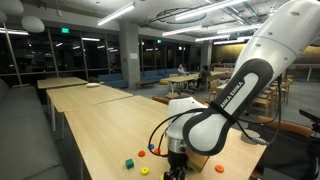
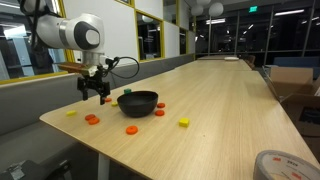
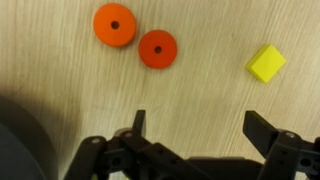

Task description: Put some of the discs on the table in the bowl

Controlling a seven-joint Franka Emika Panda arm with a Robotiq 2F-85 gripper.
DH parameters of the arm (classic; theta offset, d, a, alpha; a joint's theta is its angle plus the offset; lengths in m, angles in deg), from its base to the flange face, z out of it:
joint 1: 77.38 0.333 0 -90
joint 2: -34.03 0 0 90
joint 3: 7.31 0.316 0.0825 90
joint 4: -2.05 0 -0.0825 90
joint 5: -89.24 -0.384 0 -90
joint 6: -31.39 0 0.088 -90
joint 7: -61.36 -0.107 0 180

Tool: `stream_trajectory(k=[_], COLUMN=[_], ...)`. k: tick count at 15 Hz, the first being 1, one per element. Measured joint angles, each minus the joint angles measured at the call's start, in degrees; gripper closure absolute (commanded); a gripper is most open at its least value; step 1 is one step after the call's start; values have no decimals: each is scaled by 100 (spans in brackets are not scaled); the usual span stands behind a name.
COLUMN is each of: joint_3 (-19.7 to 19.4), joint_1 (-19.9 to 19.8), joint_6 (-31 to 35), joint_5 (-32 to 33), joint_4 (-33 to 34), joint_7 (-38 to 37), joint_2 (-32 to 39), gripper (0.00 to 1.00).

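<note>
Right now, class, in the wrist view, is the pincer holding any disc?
No: the pincer stands open over bare table, while the orange disc and the red disc lie beyond it.

The table top is pale wood grain, smooth and matt. The orange disc and red disc look like matt plastic. The black bowl is faintly glossy, the arm's white shell glossy.

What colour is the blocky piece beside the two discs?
The blocky piece is yellow, clearest in the wrist view.
</note>
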Motion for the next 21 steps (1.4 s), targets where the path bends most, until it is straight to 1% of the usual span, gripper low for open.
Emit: stream_trajectory(k=[8,15,21], joint_3=[-321,-450,-717], joint_1=[0,74,221], joint_6=[432,470,470], joint_5=[928,1321,1641], joint_4=[185,581,923], joint_7=[-203,-279,-374], joint_2=[276,737,1062], gripper=[0,0,0])
